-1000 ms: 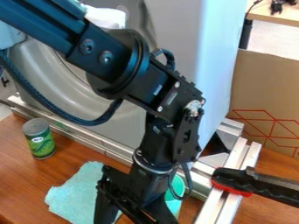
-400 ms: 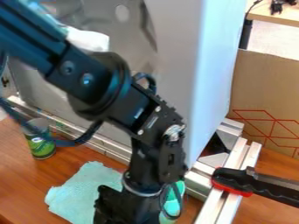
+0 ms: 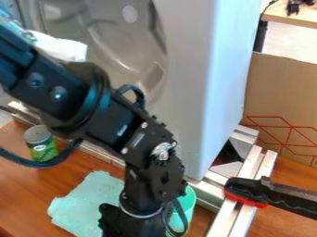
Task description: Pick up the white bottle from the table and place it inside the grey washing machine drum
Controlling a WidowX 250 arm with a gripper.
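Observation:
The black gripper hangs at the bottom edge, over the right part of a light teal cloth on the table. Close by on its right, a green cup is partly covered by the arm and its cable. A green can with a grey top stands upright at the left, above the cloth and apart from the gripper. The arm comes down from the upper left, and its loose cable crosses in front of the can's lower part.
A large grey panel rises behind the arm, with metal rails along its base. A black and red handled tool lies over the rails at the right. White material shows at the upper left, and cardboard stands at the right.
The arm and gripper have moved left and down. More of the cup shows beside the gripper. The can, cloth and cup have stayed in place.

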